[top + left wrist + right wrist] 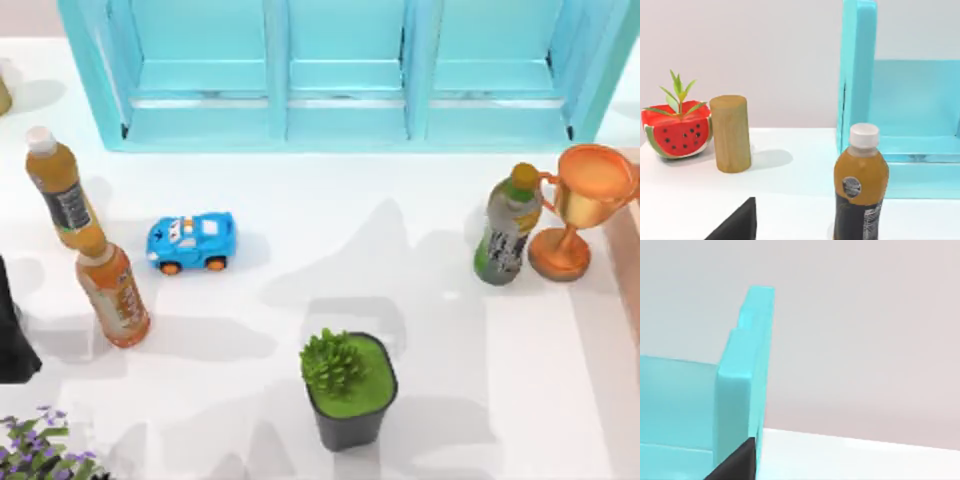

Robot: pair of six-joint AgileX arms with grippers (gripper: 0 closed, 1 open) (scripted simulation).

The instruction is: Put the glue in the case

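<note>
Standing along the table's far edge, the large turquoise-blue wooden case (345, 75) turns its three side-by-side compartments toward the table. The left gripper (735, 224), at the table's left side, looks at a white-capped plastic bottle of amber drink (860, 185) near the case's left wall. The right gripper (735, 462) faces the case's right end wall. I cannot tell whether either is open or closed.

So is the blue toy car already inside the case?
No, the blue toy car sits on the white table in front of the case, left of centre.
</note>
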